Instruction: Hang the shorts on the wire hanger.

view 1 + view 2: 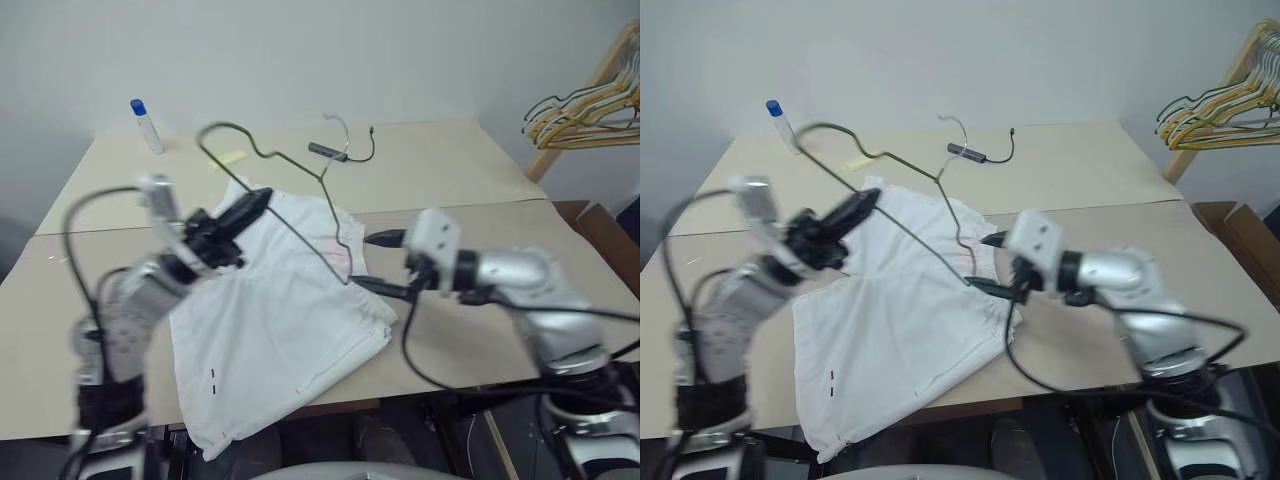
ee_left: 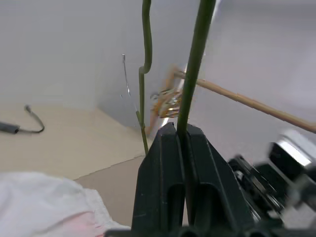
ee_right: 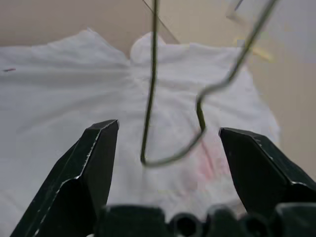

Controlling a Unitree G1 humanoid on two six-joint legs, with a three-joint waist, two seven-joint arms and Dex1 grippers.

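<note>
On the beige counter the shorts are spread flat, with the gathered waistband and its faint pink print toward the right gripper and one leg hem reaching the near edge, where a corner hangs slightly over. Two tiny dark marks can be seen near that hem. Above the fabric the wire hanger is held clear of the counter, tilted, with its curved hook toward the far side near the middle and one rounded corner dipping low over the pink-printed part of the waistband. Its straight wire is clamped between the fully closed fingers of the left gripper, as is plain in the left wrist view, where the thin olive wire rises straight out from between the pressed fingers. The right gripper is seen just beside the hanger's low corner with its two fingers spread wide; nothing is held in it, and in the right wrist view the wire's corner hangs in the gap between the fingers without touching either. At the far side of the counter a small bottle with a blue cap stands upright, and a dark cable lies near the middle. To the far right a bundle of yellow and dark hangers is hung on a wooden rack.
</note>
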